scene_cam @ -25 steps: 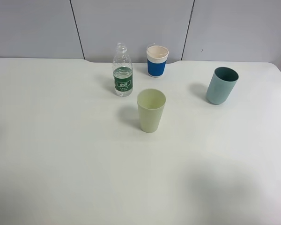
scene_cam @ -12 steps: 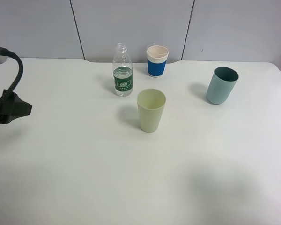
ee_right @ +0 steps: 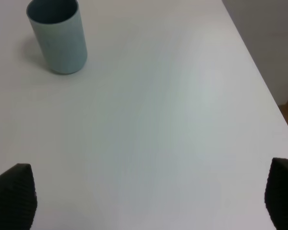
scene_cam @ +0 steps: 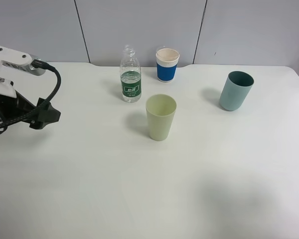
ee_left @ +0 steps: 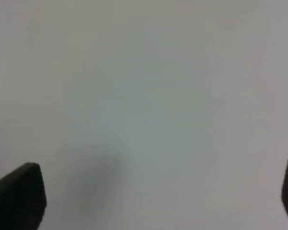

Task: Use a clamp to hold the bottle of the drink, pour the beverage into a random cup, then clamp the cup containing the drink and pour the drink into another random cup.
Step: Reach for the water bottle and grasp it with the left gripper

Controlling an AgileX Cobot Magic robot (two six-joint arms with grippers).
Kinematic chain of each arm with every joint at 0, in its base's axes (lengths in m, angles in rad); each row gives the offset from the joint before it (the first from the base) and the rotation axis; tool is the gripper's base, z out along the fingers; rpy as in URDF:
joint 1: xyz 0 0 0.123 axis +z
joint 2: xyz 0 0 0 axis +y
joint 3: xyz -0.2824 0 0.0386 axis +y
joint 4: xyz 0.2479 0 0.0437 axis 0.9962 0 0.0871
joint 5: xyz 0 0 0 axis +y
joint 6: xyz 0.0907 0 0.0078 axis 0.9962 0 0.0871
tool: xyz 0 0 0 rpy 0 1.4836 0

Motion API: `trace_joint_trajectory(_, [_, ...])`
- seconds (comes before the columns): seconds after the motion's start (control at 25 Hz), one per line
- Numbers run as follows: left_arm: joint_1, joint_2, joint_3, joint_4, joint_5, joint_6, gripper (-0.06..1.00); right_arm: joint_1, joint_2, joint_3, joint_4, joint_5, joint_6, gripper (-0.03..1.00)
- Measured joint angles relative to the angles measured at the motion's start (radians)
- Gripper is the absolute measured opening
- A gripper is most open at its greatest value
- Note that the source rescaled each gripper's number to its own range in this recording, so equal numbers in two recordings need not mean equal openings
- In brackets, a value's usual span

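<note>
Plainly, the bottle (scene_cam: 130,74) stands upright and uncapped near the back of the white worktop (scene_cam: 139,189), part full of clear liquid (green label facing forward). Just to its right, near the back edge, is the blue cup (scene_cam: 167,64). The green cup (scene_cam: 161,117) stands in front of both, between them and apart from each. The teal cup (scene_cam: 235,90) is off to the right, well apart from the others. The left arm (scene_cam: 20,104) reaches in from the left edge, its dark tip pointing toward the bottle yet well apart from it. The left fingers (ee_left: 17,199) are spread wide over the worktop, gripping nothing. The right fingers (ee_right: 12,194) are likewise spread wide and empty, with the teal cup ahead of them, well apart.
</note>
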Motion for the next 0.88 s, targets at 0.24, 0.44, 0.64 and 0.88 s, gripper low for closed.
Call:
trace_joint_trajectory(0.24, [0.000,0.102,0.000,0.018,-0.139,0.001,1.00,0.000,0.000,0.000,0.000,0.000,0.000,1.00])
trace_joint_trajectory(0.44, [-0.002,0.180,0.000,0.072,-0.245,0.000,1.00,0.000,0.000,0.000,0.000,0.000,0.000,1.00])
trace_joint_trajectory(0.64, [-0.051,0.240,-0.001,0.149,-0.352,-0.037,1.00,0.000,0.000,0.000,0.000,0.000,0.000,1.00])
trace_joint_trajectory(0.88, [-0.078,0.316,-0.001,0.249,-0.514,-0.161,1.00,0.000,0.000,0.000,0.000,0.000,0.000,1.00])
